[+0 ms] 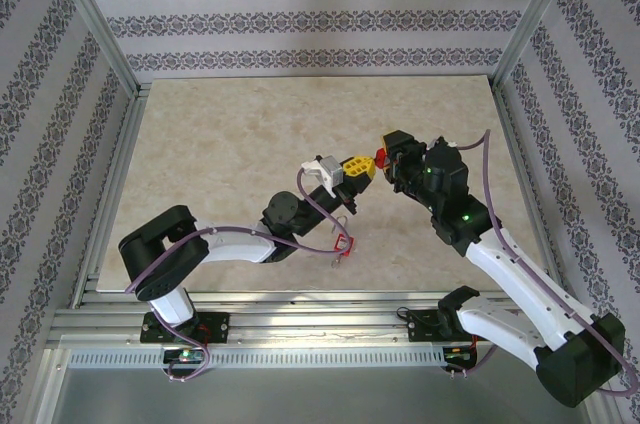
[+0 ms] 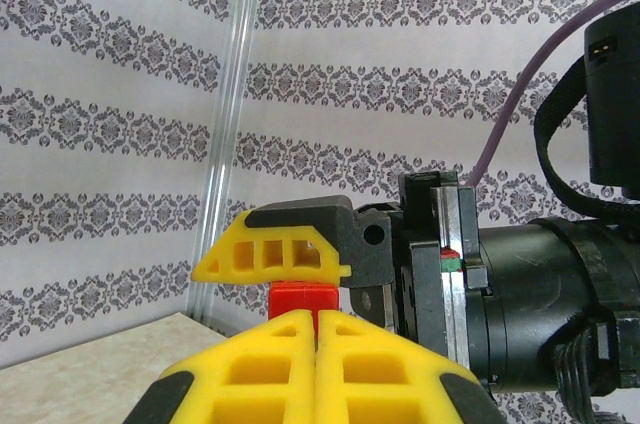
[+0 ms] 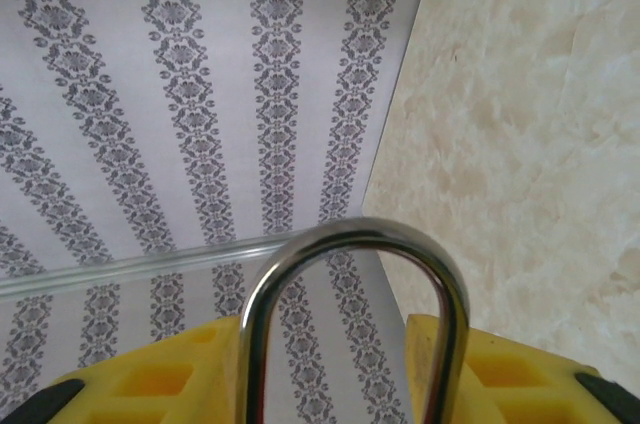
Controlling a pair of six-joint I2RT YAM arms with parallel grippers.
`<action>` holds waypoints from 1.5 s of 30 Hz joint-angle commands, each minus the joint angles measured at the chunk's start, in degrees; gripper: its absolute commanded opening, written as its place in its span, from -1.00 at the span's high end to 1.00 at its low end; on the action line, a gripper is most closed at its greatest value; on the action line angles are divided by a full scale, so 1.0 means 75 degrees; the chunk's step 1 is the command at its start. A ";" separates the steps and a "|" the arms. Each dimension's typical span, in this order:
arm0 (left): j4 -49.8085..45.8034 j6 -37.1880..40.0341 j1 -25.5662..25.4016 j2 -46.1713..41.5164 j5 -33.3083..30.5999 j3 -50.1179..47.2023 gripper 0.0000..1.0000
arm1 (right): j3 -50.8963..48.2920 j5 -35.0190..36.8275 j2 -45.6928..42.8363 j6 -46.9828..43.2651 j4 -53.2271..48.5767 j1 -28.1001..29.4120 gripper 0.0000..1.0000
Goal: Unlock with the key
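Right gripper (image 1: 384,156) clamping red padlock (image 2: 303,296), left gripper (image 2: 316,329) pinched shut just beside it; turning should stay coaxial, gentle.

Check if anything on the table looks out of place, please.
A small red padlock lies loose on the table, close beside the left arm, where it might get knocked. Nothing else looks spilled or damaged.

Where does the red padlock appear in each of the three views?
Top external: the padlock, just right of centre, beside yellow fingers.
Left wrist: its red body, lower centre, among yellow fingers.
Right wrist: its silver shackle, bottom centre.
Shared landmark: the yellow fingers.
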 commanded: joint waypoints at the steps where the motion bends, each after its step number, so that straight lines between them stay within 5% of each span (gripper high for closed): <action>1: -0.0854 -0.0105 -0.0310 0.0270 0.1102 0.0529 1.00 | 0.0272 -0.1369 0.0074 -0.0188 0.0207 0.0753 1.00; 5: -0.1824 0.0444 -0.0275 -0.0195 0.1333 0.0320 1.00 | 0.0226 -0.1676 0.0007 -0.0258 -0.0106 0.0543 1.00; 15: -0.6316 0.4121 -0.0262 -0.1416 0.1073 0.0754 1.00 | 0.0604 -0.2325 0.0153 -0.0555 -0.0924 0.0138 1.00; 22: -0.7193 0.6223 -0.0491 -0.1379 0.0553 0.1119 1.00 | 0.0655 -0.2424 0.0260 -0.0516 -0.0917 0.0099 1.00; 32: -0.7626 0.7946 -0.0603 -0.1461 0.0554 0.1029 1.00 | 0.0679 -0.2579 0.0238 -0.0590 -0.1073 -0.0027 1.00; 35: -0.7516 0.7900 -0.0600 -0.1650 0.0563 0.0916 1.00 | 0.0680 -0.2591 0.0215 -0.0603 -0.1083 -0.0043 1.00; 39: -0.7541 0.6582 -0.0485 -0.1976 0.1073 0.0899 1.00 | 0.0657 -0.2562 0.0145 -0.0617 -0.1082 -0.0056 1.00; 45: -0.6565 0.4147 -0.0384 -0.2441 0.1140 0.0422 0.32 | 0.0680 -0.2497 -0.0057 -0.0710 -0.1280 -0.0088 1.00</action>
